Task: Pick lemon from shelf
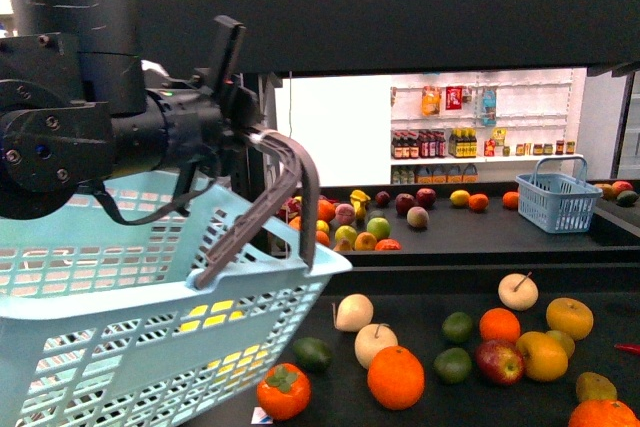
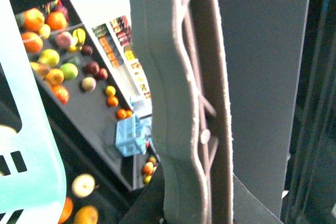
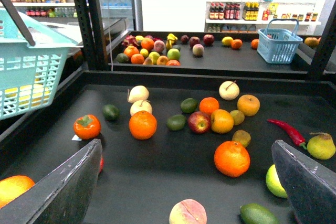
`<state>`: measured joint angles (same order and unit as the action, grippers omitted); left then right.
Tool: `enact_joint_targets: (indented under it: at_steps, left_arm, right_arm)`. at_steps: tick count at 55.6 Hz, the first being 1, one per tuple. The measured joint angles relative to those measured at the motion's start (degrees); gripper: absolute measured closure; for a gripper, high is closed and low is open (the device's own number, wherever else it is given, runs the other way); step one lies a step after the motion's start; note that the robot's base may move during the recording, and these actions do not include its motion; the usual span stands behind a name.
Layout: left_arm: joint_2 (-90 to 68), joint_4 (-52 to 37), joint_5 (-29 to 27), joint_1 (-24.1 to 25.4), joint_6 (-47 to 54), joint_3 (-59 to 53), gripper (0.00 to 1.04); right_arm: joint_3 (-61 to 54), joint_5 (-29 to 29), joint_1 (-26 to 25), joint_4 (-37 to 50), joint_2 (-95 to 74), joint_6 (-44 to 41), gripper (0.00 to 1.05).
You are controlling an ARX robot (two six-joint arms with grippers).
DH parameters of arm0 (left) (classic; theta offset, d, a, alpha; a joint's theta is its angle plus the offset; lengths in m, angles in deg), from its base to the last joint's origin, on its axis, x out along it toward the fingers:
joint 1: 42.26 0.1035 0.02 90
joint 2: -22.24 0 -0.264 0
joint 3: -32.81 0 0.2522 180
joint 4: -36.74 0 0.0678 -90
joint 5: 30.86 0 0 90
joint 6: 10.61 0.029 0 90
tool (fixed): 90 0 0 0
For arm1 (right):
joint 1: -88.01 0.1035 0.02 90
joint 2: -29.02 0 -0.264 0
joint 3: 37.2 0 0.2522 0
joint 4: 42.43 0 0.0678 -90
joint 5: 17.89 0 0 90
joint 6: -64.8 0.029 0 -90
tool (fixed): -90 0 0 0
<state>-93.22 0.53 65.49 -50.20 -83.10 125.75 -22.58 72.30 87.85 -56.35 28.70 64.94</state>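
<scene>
The shelf's black tray (image 3: 157,177) holds many scattered fruits and also shows in the front view (image 1: 410,299). A small yellow-green oval fruit, which may be the lemon (image 3: 274,180), lies on it, half hidden behind one finger (image 3: 310,182) of my right gripper (image 3: 186,150). That gripper is open and empty, low over the tray. My left gripper (image 1: 262,147) is shut on the grey handle (image 1: 272,205) of a light-blue basket (image 1: 120,277) held up at the left. The handle (image 2: 178,103) fills the left wrist view. Yellow shapes show through the basket's wall.
Near the right gripper lie an orange (image 3: 231,158), a peach (image 3: 187,213), a green fruit (image 3: 257,214), a red chilli (image 3: 286,131) and a pear (image 3: 321,146). A farther black tray holds more fruit and a small blue basket (image 3: 279,44). Black uprights (image 3: 93,19) stand left.
</scene>
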Motion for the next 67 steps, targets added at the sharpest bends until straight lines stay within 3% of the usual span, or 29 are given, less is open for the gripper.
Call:
enact_joint_targets:
  at_steps: [31, 67]
  left_arm:
    - [-4.6, -13.0, -0.9, 14.3, -9.1, 0.1, 0.97]
    - [-7.3, -28.9, 1.2, 20.1, -13.2, -11.0, 0.97]
  right_arm:
    - [0.0, 0.0, 0.0, 0.0, 0.0, 0.0, 0.07]
    - [0.0, 0.0, 0.0, 0.0, 0.0, 0.0, 0.07]
